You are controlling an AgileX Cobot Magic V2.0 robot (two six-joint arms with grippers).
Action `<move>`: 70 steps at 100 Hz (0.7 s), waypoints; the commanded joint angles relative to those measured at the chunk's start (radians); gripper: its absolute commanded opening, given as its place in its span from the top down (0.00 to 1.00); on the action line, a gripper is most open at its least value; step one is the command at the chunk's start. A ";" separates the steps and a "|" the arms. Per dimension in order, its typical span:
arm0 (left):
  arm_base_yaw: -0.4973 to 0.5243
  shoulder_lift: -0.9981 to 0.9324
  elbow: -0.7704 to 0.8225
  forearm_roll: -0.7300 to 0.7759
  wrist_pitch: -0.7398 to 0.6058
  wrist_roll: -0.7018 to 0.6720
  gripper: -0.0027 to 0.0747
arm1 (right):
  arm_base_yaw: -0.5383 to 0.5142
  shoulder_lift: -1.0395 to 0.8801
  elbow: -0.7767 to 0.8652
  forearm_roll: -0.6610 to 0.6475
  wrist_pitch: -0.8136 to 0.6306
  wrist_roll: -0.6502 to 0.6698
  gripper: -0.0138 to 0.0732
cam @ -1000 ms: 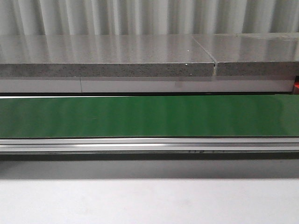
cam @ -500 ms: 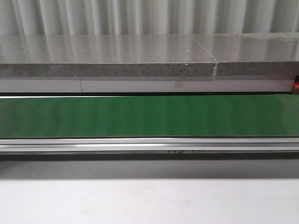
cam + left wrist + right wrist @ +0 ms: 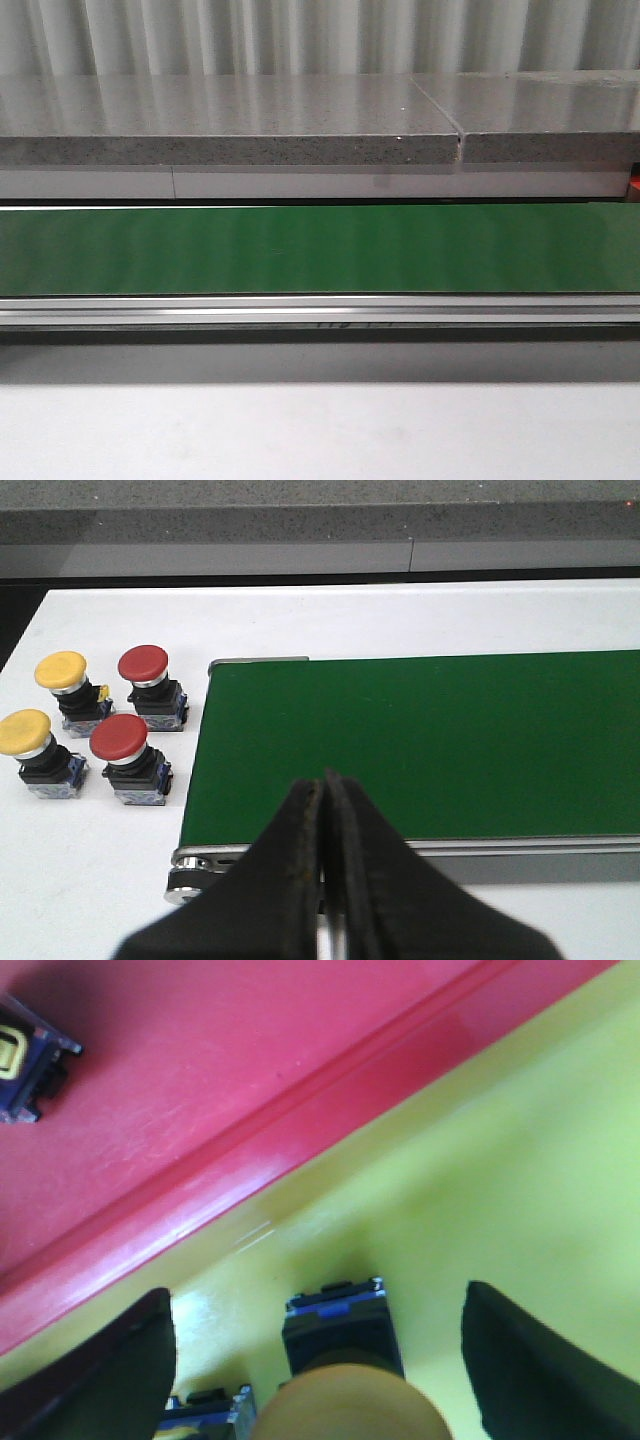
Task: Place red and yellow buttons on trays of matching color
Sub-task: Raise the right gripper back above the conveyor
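1. Corrugated grey wall, a stone-look shelf (image 3: 230,135) and an unloaded green conveyor belt (image 3: 320,250) fill the front view; neither arm is seen there.
2. The right gripper (image 3: 320,1360) is spread wide over the yellow tray (image 3: 520,1180), its fingers on either side of a yellow button (image 3: 340,1400) at the bottom centre of the frame, untouched by them as far as can be told. A release into the matching tray is judged to be the step in hand.
3. Part of another button base (image 3: 205,1405) is seen at lower left on the same tray.
4. The red tray (image 3: 200,1080) adjoins it; one button base (image 3: 25,1055) lies in it at upper left.
5. The left gripper (image 3: 325,810) is pressed together and holds nothing.
6. Four buttons (image 3: 95,725), two yellow and two red, remain at the left of that frame beside the belt; next, a lift clear and a pick there are called for.
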 commanded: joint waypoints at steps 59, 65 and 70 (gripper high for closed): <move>-0.006 0.000 -0.027 -0.007 -0.068 0.000 0.99 | 0.202 -0.379 -0.027 0.035 -0.058 -0.016 0.15; -0.006 0.000 -0.027 -0.007 -0.068 0.000 0.99 | 0.265 -0.399 -0.024 0.034 -0.056 -0.035 0.15; -0.006 0.000 -0.027 -0.007 -0.068 0.000 0.99 | 0.313 -0.413 -0.022 0.034 -0.056 -0.050 0.15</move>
